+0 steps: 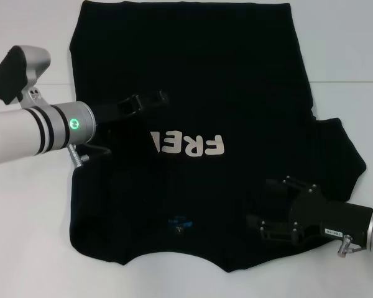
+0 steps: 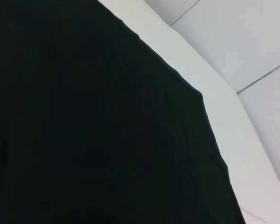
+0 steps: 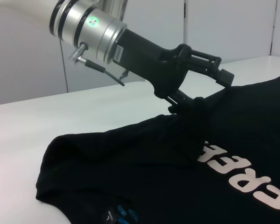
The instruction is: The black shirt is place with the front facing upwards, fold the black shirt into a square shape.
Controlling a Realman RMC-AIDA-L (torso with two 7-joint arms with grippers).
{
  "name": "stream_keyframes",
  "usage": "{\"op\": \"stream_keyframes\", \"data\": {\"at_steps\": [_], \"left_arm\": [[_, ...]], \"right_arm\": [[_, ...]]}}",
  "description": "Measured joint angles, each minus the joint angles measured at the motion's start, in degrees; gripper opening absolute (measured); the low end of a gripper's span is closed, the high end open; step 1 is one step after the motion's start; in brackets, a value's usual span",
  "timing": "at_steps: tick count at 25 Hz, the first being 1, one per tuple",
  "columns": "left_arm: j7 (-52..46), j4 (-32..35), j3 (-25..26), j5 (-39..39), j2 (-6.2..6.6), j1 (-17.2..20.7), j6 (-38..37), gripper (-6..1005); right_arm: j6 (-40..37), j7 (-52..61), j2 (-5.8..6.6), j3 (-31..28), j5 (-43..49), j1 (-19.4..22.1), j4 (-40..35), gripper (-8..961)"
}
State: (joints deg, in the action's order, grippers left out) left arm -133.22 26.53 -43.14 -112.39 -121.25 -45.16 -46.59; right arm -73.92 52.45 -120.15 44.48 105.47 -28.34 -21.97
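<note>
black shirt (image 1: 193, 68) on table, left hand (image 3: 196, 105) open above its folded edge (print half covered), right hand (image 1: 264, 208) spread wide

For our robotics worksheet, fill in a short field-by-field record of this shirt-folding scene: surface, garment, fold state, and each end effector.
surface: white table
garment: black shirt, print up, collar nearest the robot
fold state: left side folded inward, covering part of the white print; right sleeve spread out
neck label: blue label showing at the collar
left end effector: over the shirt's middle, open and empty
right end effector: low at the shirt's near right part
</note>
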Motion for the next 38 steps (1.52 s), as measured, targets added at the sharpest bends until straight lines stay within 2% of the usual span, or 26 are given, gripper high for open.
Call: {"op": "stream_keyframes", "data": {"at_steps": [8, 13, 19, 25, 28, 32, 35, 38], "left_arm": [[-0.77, 0.03, 0.95, 7.03, -0.6, 1.41, -2.62, 938], [0.0, -0.03, 0.84, 13.66, -1.05, 3.65, -2.03, 939], [2.05, -2.25, -2.6, 13.16, -0.85, 3.38, 2.29, 938], [2.01, -2.91, -3.16, 13.28, -0.79, 3.67, 2.87, 939], [1.2, -2.47, -2.43, 15.84, -0.83, 3.58, -0.79, 939], [3.58, -2.79, -3.31, 16.26, -1.17, 1.45, -3.48, 939], [4.17, -3.38, -3.11, 16.5, -1.29, 2.21, -1.81, 938], [3.8, -3.17, -1.03, 16.79, -0.74, 4.43, -2.5, 938]], "right_arm": [[0.02, 0.1, 0.0, 0.0, 0.0, -0.03, 0.0, 944], [0.02, -0.01, 0.0, 0.05, 0.0, 0.03, 0.27, 945], [0.0, -0.14, 0.0, 0.08, 0.0, -0.22, 0.52, 945], [0.05, -0.15, 0.0, 0.09, 0.0, -0.26, 0.53, 945], [0.08, -0.16, 0.01, 0.09, 0.0, -0.2, 0.52, 945], [0.18, -0.16, 0.01, 0.09, 0.0, -0.2, 0.58, 945], [0.26, -0.17, 0.01, 0.09, 0.0, -0.13, 0.61, 944], [0.27, -0.19, 0.0, 0.09, 0.0, 0.01, 0.62, 944]]}}
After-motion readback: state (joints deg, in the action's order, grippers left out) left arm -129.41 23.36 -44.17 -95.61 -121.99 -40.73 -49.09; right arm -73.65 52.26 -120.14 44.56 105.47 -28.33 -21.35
